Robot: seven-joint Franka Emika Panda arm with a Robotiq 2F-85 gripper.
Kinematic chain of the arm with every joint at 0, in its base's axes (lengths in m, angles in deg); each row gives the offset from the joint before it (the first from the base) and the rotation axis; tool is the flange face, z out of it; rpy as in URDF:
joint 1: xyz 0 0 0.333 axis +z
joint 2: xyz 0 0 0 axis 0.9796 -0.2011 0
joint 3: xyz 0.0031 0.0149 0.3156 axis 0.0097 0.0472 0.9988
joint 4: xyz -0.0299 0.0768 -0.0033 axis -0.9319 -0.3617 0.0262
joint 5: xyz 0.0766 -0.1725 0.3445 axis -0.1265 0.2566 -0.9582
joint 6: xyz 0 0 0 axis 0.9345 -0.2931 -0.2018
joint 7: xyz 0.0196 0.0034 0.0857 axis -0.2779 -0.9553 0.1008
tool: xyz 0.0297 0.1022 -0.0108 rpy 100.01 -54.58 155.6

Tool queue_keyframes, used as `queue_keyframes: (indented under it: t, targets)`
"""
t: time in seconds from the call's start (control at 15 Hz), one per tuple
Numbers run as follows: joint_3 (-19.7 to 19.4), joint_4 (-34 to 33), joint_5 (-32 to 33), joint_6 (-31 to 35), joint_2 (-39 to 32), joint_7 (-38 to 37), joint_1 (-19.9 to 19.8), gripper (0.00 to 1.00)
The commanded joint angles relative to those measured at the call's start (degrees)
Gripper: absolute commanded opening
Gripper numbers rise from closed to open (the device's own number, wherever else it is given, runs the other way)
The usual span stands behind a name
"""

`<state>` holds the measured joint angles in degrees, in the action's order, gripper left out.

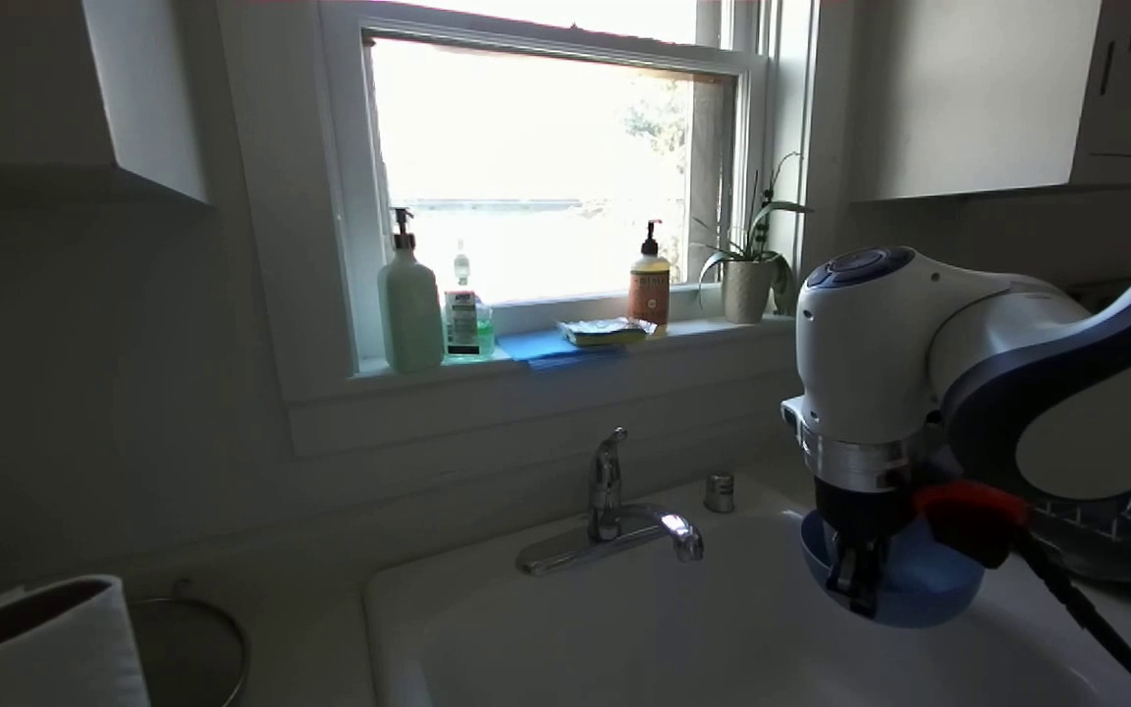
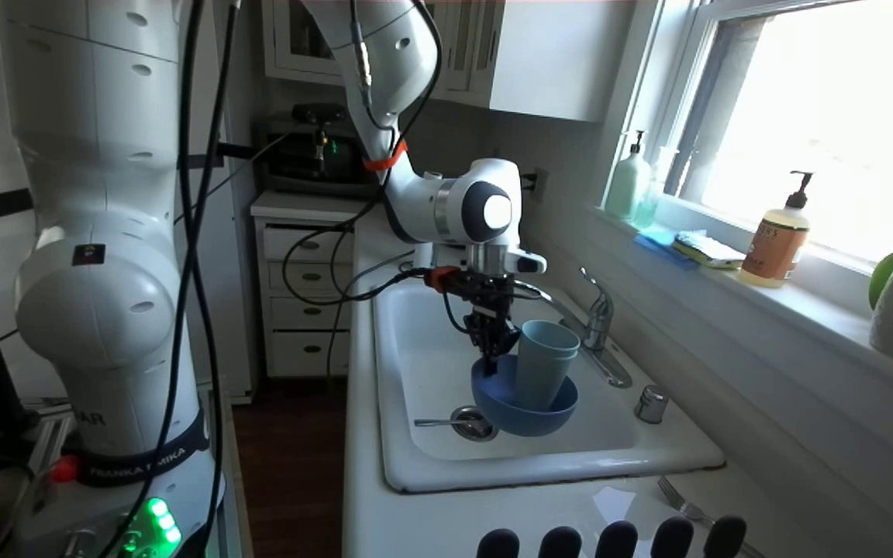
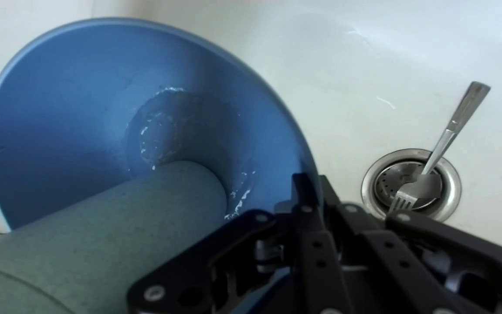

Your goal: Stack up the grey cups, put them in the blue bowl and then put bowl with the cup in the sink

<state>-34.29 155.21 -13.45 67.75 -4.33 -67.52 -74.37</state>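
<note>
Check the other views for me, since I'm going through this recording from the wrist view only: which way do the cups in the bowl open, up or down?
Observer: Up. In an exterior view, the stacked cups have their open end at the top.
Operator: I can see a fork with its tines over the drain. Is there another one around?
Observer: Yes, in an exterior view a second fork lies on the counter, outside the sink.
Operator: Is the faucet touching the bowl?
Observer: No, an exterior view shows a gap between its spout and the bowl.
</note>
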Motion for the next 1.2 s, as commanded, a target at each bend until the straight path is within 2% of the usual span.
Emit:
queue_keyframes:
  t: [0.0, 0.2, 0.6, 1.13]
  targets:
    - [0.1, -0.1, -0.1, -0.1, 0.0, 0.1, -0.1, 0.05]
    - [0.1, 0.1, 0.7, 0.4, -0.6, -0.6, 0.1, 0.01]
    - [0.1, -0.3, 1.4, 8.5, -6.9, -1.3, 1.9, 0.01]
    - [-3.6, -3.9, 1.1, 15.6, -17.3, 0.3, 5.6, 0.01]
